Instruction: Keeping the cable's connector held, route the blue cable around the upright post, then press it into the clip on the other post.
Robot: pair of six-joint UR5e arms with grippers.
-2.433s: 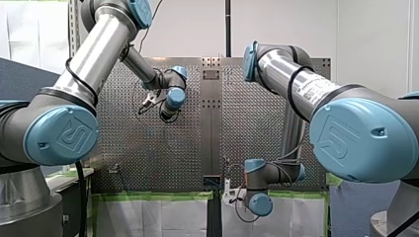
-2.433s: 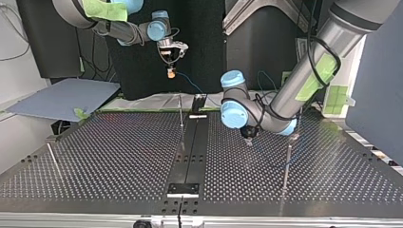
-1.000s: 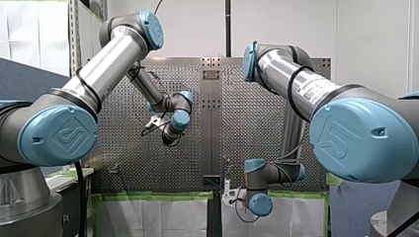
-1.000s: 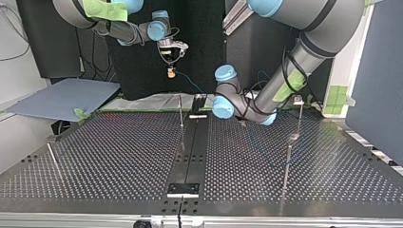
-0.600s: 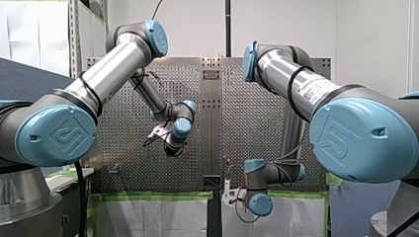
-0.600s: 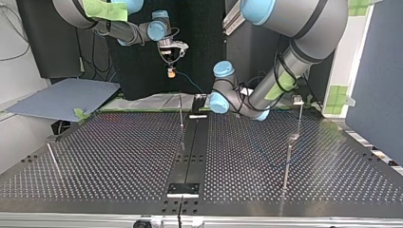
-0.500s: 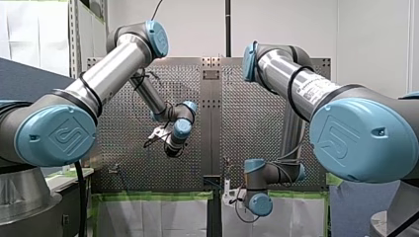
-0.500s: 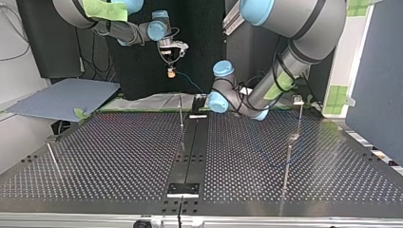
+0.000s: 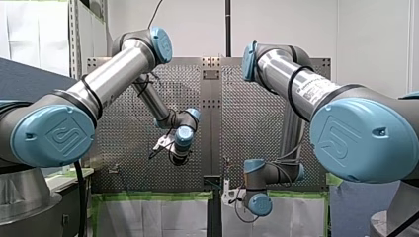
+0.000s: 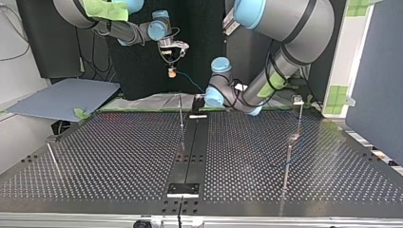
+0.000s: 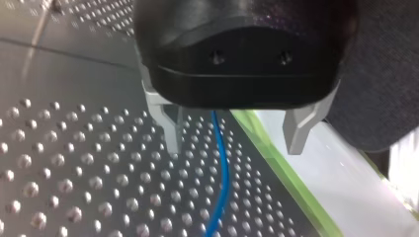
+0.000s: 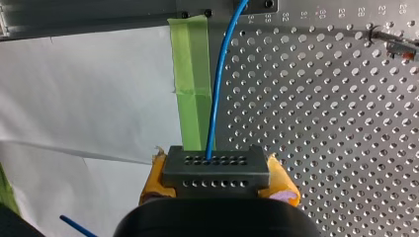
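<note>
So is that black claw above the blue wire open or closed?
Open. The left gripper has its metal fingers well apart; the blue cable runs between them, touching neither.

You have a blue cable (image 12: 215, 94), a grey connector (image 12: 216, 167), yellow pads (image 12: 153, 180) on my right gripper (image 12: 217, 178), green tape (image 12: 189, 74) and a silver, hole-dotted tabletop (image 12: 336, 128).

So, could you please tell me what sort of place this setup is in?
Probably a robotics lab: my left arm and my right arm work over a perforated metal table fitted with upright posts, and a blue cable runs from the connector in my right end effector.
</note>
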